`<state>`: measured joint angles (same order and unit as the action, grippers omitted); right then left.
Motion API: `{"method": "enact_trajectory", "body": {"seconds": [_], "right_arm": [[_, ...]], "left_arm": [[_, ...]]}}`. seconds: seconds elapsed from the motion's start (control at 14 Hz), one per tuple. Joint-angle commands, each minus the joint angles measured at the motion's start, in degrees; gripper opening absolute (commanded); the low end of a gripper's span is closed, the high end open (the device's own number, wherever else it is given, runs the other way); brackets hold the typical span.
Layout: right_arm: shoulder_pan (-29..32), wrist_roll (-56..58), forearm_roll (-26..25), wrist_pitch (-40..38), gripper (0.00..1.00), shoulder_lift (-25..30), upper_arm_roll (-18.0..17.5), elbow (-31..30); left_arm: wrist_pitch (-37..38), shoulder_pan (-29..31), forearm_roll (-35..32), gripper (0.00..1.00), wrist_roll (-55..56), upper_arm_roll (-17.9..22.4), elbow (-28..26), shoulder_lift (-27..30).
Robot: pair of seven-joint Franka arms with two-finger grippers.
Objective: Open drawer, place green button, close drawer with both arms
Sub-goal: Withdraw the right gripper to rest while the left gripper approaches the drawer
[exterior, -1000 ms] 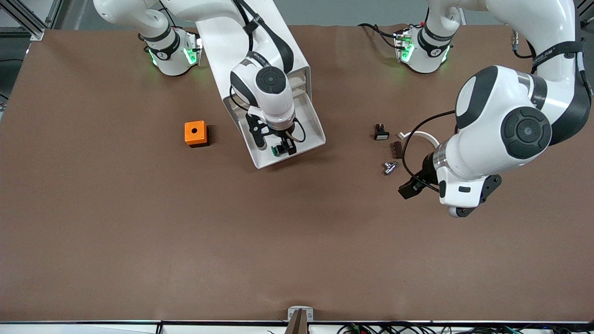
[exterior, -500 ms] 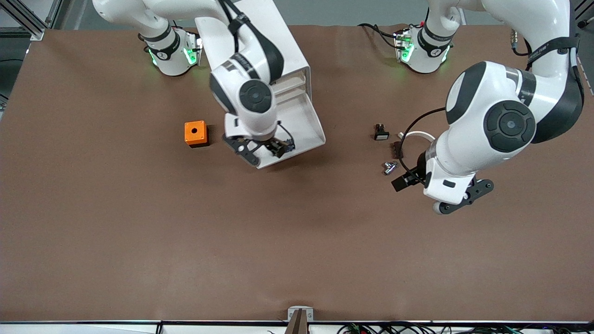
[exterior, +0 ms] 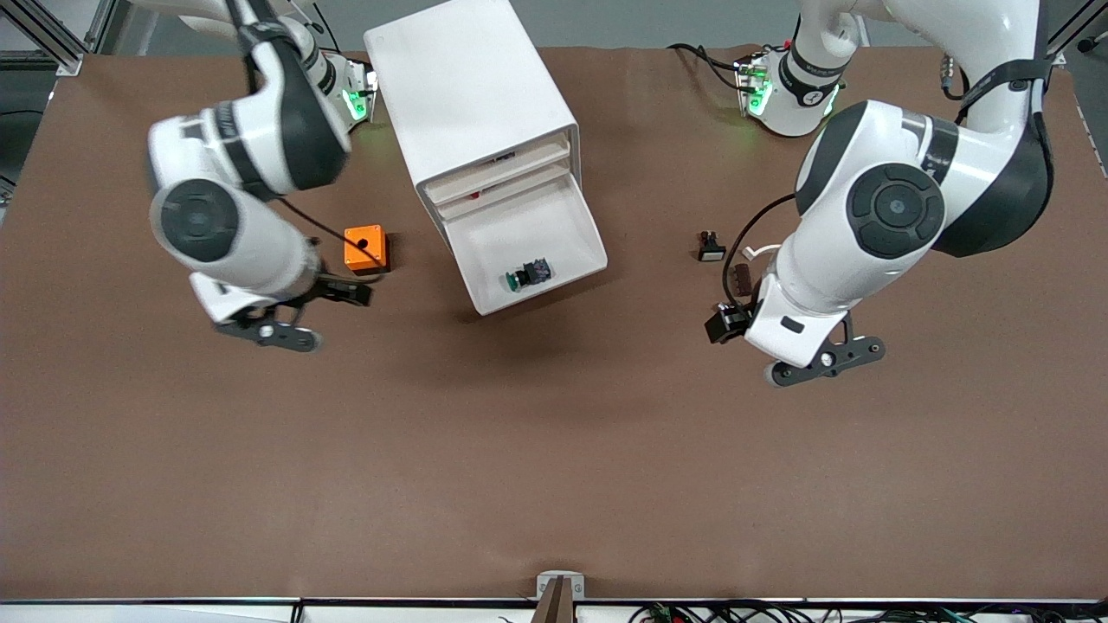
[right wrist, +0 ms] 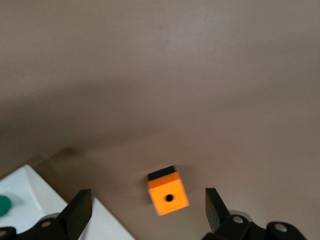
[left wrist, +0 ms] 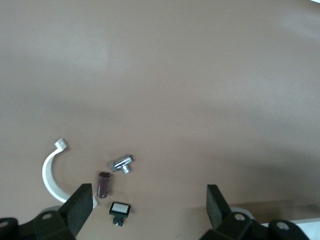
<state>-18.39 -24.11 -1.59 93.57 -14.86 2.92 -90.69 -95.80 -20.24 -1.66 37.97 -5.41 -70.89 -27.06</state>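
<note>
The drawer (exterior: 519,229) stands pulled out of the white cabinet (exterior: 467,86). The green-capped button (exterior: 527,275) lies loose in it, near its front lip. Its green cap also shows in the right wrist view (right wrist: 4,205). My right gripper (exterior: 344,291) is open and empty over the table beside the orange box; its jaws stand wide apart in the right wrist view (right wrist: 146,215). My left gripper (exterior: 720,324) is open and empty over the small parts toward the left arm's end, its jaws also wide apart in the left wrist view (left wrist: 148,210).
An orange box with a hole (exterior: 364,248) sits beside the drawer, toward the right arm's end. A black switch with a white face (exterior: 711,247), a brown cylinder (left wrist: 103,184), a metal fitting (left wrist: 122,164) and a white curved clip (left wrist: 50,175) lie under the left arm.
My right gripper let go of the button in the drawer and swung away past the orange box. My left arm moved a little toward the drawer.
</note>
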Motion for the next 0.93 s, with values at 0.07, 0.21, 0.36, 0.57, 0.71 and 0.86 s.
{"method": "enact_trajectory", "body": {"seconds": [0.07, 0.21, 0.36, 0.57, 0.71, 0.86], "right_arm": [[9.7, 17.0, -1.0, -1.5, 1.00, 4.7, -1.5, -1.5], [14.9, 24.0, -0.3, -1.9, 1.00, 6.8, -1.5, -1.5], [18.2, 25.4, -0.1, -2.0, 1.00, 8.6, -1.6, -1.6], [19.1, 25.4, 0.2, -1.8, 1.00, 9.7, -1.5, -1.3], [19.9, 26.2, 0.2, -1.5, 1.00, 9.4, -1.4, -1.3], [20.1, 26.3, 0.1, -1.7, 1.00, 9.4, -1.4, -1.2]], "left_arm": [[-6.5, -2.1, -1.3, 1.00, -1.0, -0.5, -0.7, -4.4], [-9.6, -3.0, -1.1, 1.00, -0.8, -0.7, -0.7, -7.7], [-13.5, -3.6, -0.9, 1.00, -0.3, -0.7, -0.7, -10.5], [-19.5, -4.5, -0.8, 1.00, 0.0, -0.7, -0.7, -14.7], [-23.2, -5.6, -0.3, 1.00, 0.4, -0.7, -0.7, -17.6], [-26.8, -6.8, -0.2, 1.00, 3.8, -0.7, -0.7, -20.4]]}}
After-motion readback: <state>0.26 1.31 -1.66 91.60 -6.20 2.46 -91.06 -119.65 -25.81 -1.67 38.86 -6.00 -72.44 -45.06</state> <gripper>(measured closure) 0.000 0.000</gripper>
